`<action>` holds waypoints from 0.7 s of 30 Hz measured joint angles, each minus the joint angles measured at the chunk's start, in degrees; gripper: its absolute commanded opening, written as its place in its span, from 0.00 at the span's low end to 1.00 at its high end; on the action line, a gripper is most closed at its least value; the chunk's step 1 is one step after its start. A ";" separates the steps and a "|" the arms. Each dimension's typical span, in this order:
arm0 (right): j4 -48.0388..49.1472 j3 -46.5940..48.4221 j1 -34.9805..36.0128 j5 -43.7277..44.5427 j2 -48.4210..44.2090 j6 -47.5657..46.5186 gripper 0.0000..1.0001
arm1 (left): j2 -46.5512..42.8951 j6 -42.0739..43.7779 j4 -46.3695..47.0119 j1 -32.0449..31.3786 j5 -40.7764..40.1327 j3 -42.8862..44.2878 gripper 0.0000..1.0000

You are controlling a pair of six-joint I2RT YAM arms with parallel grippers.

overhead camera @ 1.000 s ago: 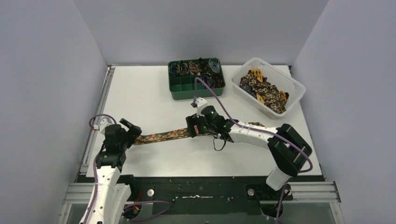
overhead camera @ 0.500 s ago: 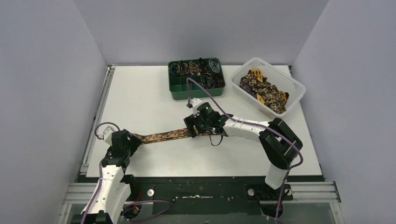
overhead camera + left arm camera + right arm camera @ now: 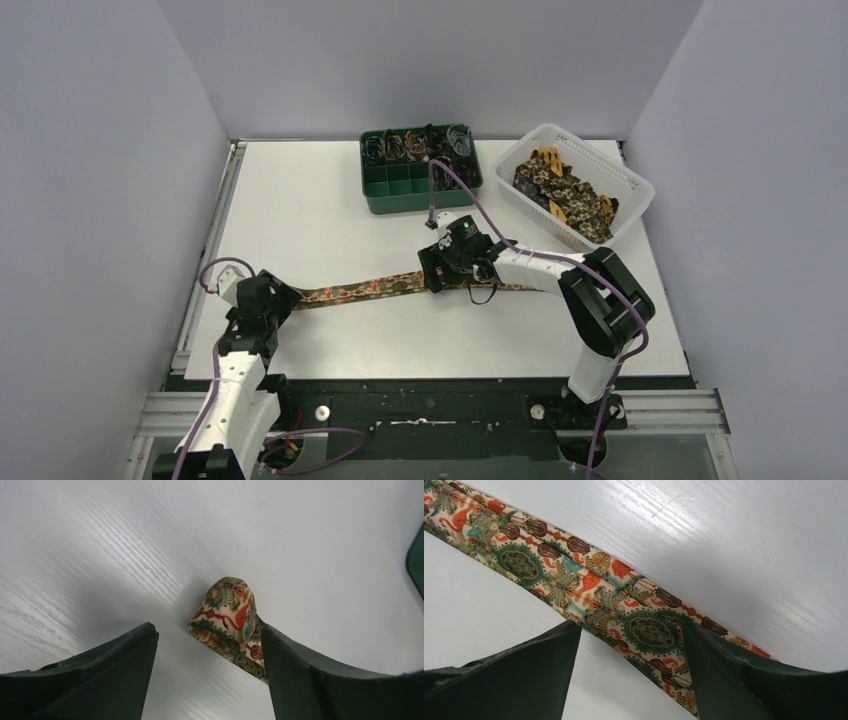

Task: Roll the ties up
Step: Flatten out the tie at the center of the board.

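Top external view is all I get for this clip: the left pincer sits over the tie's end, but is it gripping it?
Observer: No. The left wrist view shows the left pincer open, with the end of the tie lying loose in the gap, close to one side.
Operator: Is that end flat?
Observer: No, it humps up off the table in a small rounded fold.
Operator: And the right pincer?
Observer: Its wrist view shows the right pincer open too, straddling the strip, which lies on the table with lengthwise creases.
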 measured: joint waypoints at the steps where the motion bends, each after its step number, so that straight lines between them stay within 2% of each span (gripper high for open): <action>1: -0.07 0.00 0.04 -0.09 0.00 0.02 0.76 | 0.17 0.22 0.17 0.02 -0.07 0.00 0.70; 3: -0.22 0.00 0.07 -0.37 0.00 0.02 0.76 | 0.83 0.66 0.42 0.11 -0.24 0.00 0.64; 5: -0.39 0.00 0.15 -0.44 0.00 0.02 0.76 | 1.44 1.11 0.48 0.35 -0.24 -0.02 0.62; 7: -0.48 0.00 0.15 -0.46 0.00 0.02 0.76 | 2.05 1.49 0.79 0.59 -0.22 -0.02 0.54; 16: -1.64 0.15 0.20 1.49 0.00 0.00 0.71 | 6.73 4.00 4.33 2.25 0.31 -0.04 0.50; 18: -1.36 -0.11 -0.09 2.05 -0.11 0.00 0.71 | 8.07 4.46 5.05 2.95 0.76 -0.02 0.41; 21: -1.42 -0.83 -0.98 2.84 -0.76 0.09 0.71 | 9.09 5.01 6.49 4.57 2.36 -0.02 0.37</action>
